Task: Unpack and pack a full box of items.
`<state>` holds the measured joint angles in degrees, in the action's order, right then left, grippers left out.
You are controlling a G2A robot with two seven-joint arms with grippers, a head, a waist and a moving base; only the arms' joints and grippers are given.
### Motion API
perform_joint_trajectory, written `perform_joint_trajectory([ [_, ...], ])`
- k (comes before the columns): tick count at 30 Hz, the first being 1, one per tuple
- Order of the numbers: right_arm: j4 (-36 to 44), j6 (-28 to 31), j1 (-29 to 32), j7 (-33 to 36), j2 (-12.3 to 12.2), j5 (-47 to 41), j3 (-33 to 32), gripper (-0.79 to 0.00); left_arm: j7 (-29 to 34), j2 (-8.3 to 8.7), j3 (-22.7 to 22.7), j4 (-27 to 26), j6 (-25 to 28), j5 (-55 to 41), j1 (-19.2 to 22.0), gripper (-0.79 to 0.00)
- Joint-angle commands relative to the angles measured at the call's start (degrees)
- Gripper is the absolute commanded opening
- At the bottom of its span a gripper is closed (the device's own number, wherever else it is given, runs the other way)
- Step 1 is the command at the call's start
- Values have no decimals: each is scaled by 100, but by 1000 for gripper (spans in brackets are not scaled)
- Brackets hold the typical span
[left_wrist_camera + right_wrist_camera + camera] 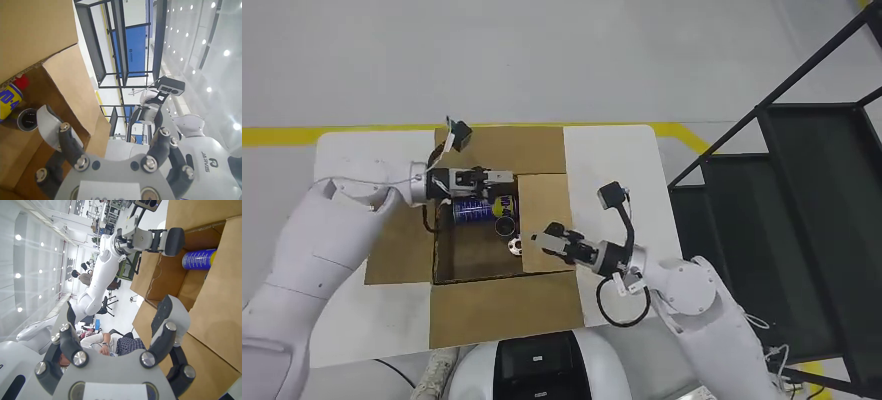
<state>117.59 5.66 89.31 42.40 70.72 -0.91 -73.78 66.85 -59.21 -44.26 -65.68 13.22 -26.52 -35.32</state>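
One white worktop (622, 160) carries everything, its smooth top showing around a brown cardboard box (502, 150). Three of the box's flaps are folded out flat, the right one is folded in over part of the opening, and one wall edge is ragged where the card has torn. Bare corrugated floor shows in the near half of the box. Against the far wall lies one spray can (485, 208) on its side, a smooth blue and yellow cylinder with a red cap. Just beside it, nearer the right-hand flap, sits one short shiny metal ring (513, 246), hollow and dark inside. Two tools hang over the box. The left tool (504, 178) is above the can at the far rim, its padded fingers spread apart and holding nothing. The right tool (538, 240) is over the right flap close to the ring, jaws likewise wide and empty.
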Motion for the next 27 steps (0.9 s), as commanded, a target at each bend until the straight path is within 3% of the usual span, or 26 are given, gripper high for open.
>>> perform_joint_trajectory([
  [1, -7, 7, 25, 11, -12, -26, -13, 0, -137, -91, 186, 119, 91, 206, 67, 0],
  [4, -46, -4, 13, 46, -25, -61, 9, 0, -284, -204, 365, 306, 336, 455, 173, 0],
  [16, -386, -192, -335, 255, -54, -149, 255, 0, -321, -205, 363, 295, 330, 467, 157, 0],
  [19, -464, -223, -412, 274, -57, -198, 299, 0, -296, -213, 415, 83, 189, 620, 77, 0],
  [27, -479, -225, -394, 262, -91, -220, 324, 0, -843, -526, 841, 518, 267, 945, 161, 0],
])
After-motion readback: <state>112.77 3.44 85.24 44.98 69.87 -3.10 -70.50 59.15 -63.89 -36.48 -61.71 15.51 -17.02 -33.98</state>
